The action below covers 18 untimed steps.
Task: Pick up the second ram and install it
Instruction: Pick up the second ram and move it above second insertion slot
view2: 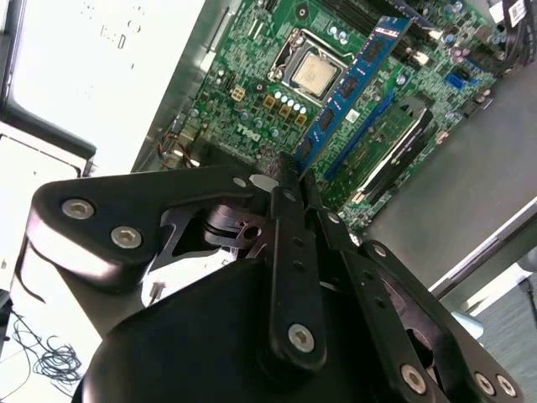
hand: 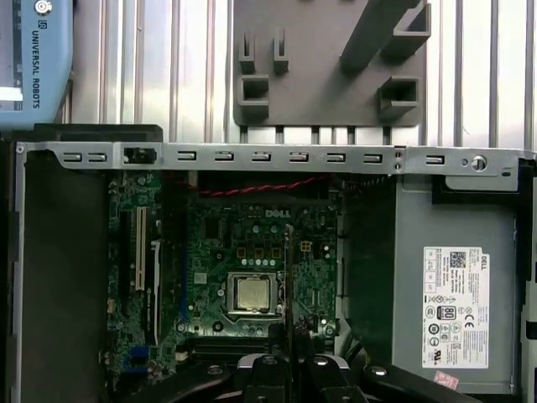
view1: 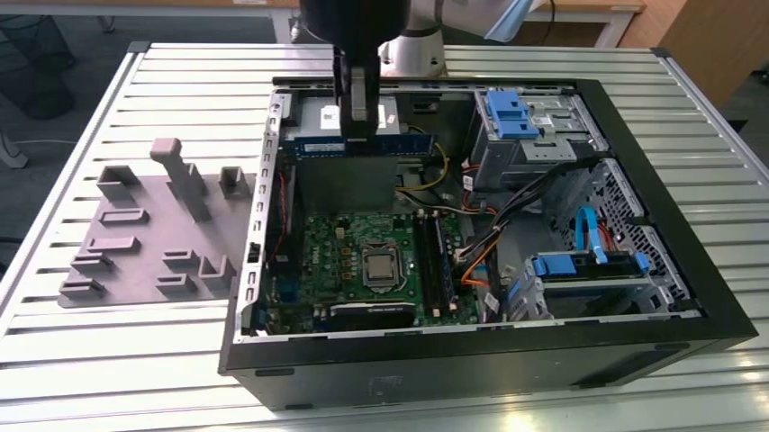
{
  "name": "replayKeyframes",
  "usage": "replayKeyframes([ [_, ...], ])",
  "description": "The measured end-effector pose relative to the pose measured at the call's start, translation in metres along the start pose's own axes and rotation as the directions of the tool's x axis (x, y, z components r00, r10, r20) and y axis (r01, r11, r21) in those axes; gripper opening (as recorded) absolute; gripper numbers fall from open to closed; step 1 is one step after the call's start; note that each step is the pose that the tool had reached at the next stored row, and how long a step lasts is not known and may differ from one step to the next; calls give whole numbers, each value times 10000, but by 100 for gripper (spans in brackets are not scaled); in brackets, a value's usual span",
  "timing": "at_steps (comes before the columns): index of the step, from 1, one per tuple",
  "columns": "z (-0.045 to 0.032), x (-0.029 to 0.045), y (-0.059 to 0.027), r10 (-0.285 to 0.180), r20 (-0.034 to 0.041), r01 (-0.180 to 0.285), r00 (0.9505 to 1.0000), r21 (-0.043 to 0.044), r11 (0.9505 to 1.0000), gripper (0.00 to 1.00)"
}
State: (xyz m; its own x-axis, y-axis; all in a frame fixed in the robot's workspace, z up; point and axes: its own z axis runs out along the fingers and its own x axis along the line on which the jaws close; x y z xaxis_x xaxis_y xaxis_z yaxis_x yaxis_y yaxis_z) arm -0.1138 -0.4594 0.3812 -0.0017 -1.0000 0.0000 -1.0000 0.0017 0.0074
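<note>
An open computer case [view1: 481,351] fills the centre and right of the exterior view. The motherboard [view1: 360,265] lies inside at lower centre. A moulded tray [view1: 150,229] sits on the table [view1: 72,360] at frame left. The second ram [view1: 357,144], held in the gripper [view1: 357,112], hangs at upper centre.

Second ram [view2: 346,87]: middle hidden behind gripper [view2: 289,180] fingers; arm cut off by exterior view's top.
</note>
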Motion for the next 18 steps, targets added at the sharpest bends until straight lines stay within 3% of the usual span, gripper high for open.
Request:
replayKeyframes([
  [18,-2,-1,-282,1,-1,-1,10000,0,10000,14],
])
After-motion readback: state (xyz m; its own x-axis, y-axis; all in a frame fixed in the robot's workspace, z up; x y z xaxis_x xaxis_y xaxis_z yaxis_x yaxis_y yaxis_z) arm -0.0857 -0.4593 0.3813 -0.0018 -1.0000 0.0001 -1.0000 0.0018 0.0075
